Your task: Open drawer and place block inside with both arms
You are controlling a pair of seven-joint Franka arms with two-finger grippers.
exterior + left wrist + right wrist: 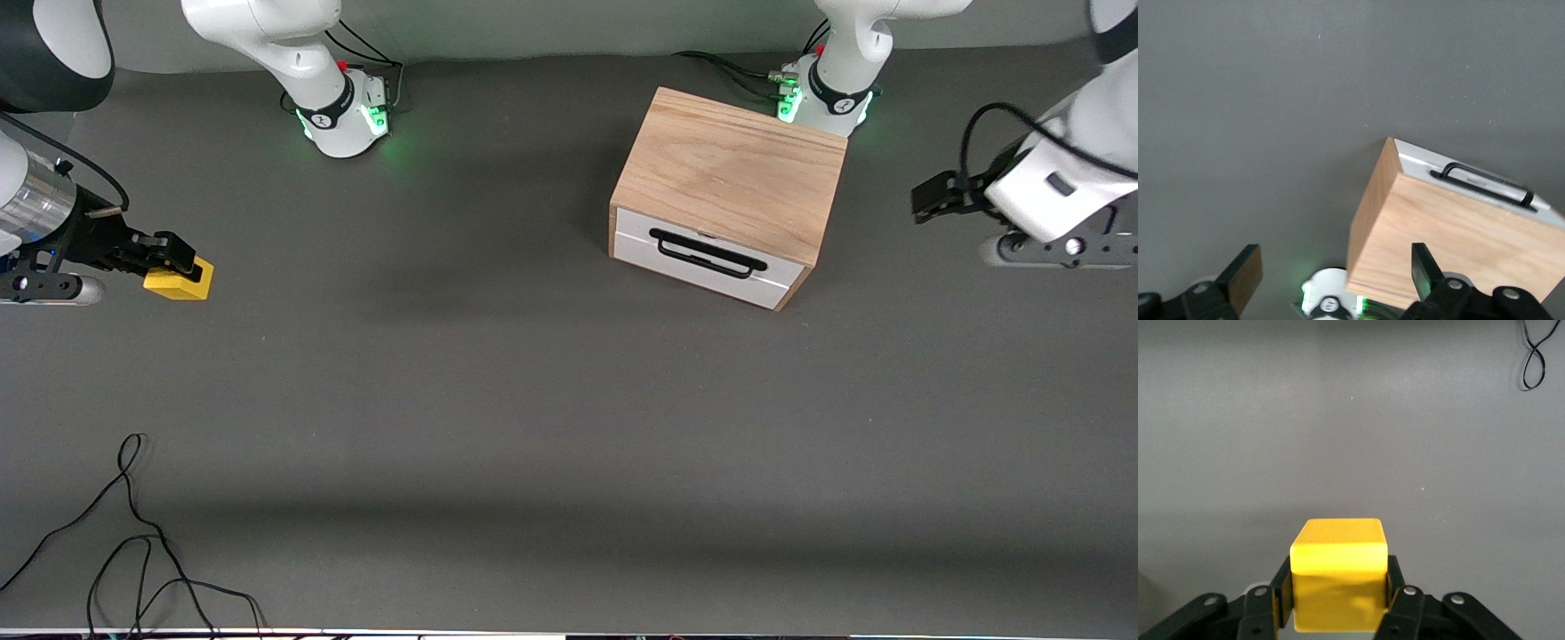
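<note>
My right gripper (pixel 178 267) is shut on the block (pixel 180 283), a small yellow cube, high over the table at the right arm's end. In the right wrist view the block (pixel 1338 567) fills the gap between the black fingers (pixel 1395 587). The drawer (pixel 702 260) is shut: a white front with a black bar handle (pixel 707 253) in a light oak cabinet (pixel 729 173) near the left arm's base. My left gripper (pixel 929 200) hangs open and empty beside the cabinet, toward the left arm's end. Its view looks down on the cabinet (pixel 1451 240), the drawer front (pixel 1471 175) and the wide-apart fingers (pixel 1245 277).
A loose black cable (pixel 133 533) lies near the table's front edge at the right arm's end, and its loop shows in the right wrist view (pixel 1531 360). The green-lit arm bases (pixel 347 116) (pixel 822 98) stand along the table's back edge. Bare grey tabletop (pixel 498 373) spreads between block and cabinet.
</note>
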